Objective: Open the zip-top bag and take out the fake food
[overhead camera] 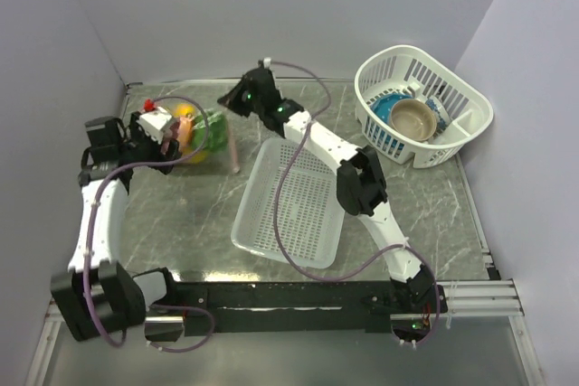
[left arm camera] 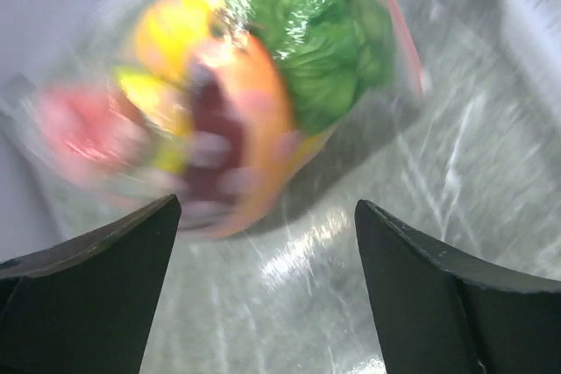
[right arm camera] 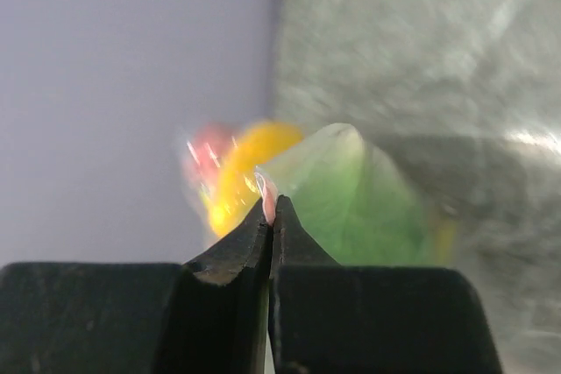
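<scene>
I am observing a grey marbled table [overhead camera: 181,223] carrying three items: a white perforated tray [overhead camera: 312,210] lying flat at centre, a white basket [overhead camera: 369,88] sitting far right, and the zip-top bag [overhead camera: 197,133] far left, surface contact unconfirmed.

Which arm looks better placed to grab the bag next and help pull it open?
Probably the left. The left gripper is open and faces the zip-top bag; the right gripper is shut on its pink zip strip, so it is busy.
</scene>
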Controlling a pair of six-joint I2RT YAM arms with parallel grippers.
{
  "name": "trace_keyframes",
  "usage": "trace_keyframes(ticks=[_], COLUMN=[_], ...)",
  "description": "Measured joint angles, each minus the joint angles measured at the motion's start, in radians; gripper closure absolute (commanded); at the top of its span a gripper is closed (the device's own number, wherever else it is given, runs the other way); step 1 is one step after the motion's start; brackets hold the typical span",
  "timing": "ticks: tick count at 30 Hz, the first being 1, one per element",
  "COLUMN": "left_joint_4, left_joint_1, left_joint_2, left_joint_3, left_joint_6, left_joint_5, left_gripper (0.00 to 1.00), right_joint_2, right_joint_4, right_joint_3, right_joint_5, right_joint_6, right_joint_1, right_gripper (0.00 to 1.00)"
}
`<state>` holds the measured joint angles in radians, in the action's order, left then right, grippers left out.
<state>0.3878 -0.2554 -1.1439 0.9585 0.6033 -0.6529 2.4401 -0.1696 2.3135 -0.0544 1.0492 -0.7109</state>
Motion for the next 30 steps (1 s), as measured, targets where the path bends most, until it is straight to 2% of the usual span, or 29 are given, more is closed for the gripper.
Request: trace_keyframes(ticks=[2, 6, 10, 14, 17, 20, 24, 27, 30], left_joint_4=[0.011, 0.027, 0.010, -0.086, -0.105, -0.113, -0.121, -0.039, 0.142], left_joint_1=[-0.008, -0.007, -0.006, -0.004, -0.006, -0.007, -0.007, -0.007, -0.010], left_joint_2=[0.091, 0.229, 0.284, 0.228, 0.160, 0.121, 0.113, 0.085, 0.052], left_joint_3=[0.011, 0.003, -0.081, -0.080, 0.034, 0.143, 0.161, 0.149, 0.135], left_joint_6=[-0.002, 0.032, 0.091, -0.027, -0.116, -0.179, -0.256, -0.231, -0.086], left_joint_5=[-0.044, -0.158, -0.261, -0.274, -0.299, -0.390, -0.530, -0.591, -0.612], left_gripper=[0.01, 0.01, 0.01, 0.01, 0.01, 0.01, 0.01, 0.01, 0.01], right_joint_2=[-0.044, -0.176, -0.336, -0.396, -0.396, -0.396, -0.412, -0.424, -0.424], right_joint_4=[-0.035, -0.106, -0.125, -0.093, -0.071, -0.077, -0.037, -0.027, -0.012], right_joint_3=[0.040, 0.033, -0.096, -0.184, -0.229, -0.253, -0.326, -0.371, -0.372], right_joint_5=[0.020, 0.038, 0.023, -0.038, -0.094, -0.140, -0.192, -0.225, -0.235], right_joint_6=[0.002, 0.004, 0.013, -0.035, -0.141, -0.233, -0.303, -0.320, -0.330], right_joint_1=[0.006, 0.032, 0.055, 0.060, 0.025, -0.034, -0.104, -0.140, -0.164], right_gripper=[1.00, 1.00, 1.00, 1.00, 1.00, 1.00, 1.00, 1.00, 1.00])
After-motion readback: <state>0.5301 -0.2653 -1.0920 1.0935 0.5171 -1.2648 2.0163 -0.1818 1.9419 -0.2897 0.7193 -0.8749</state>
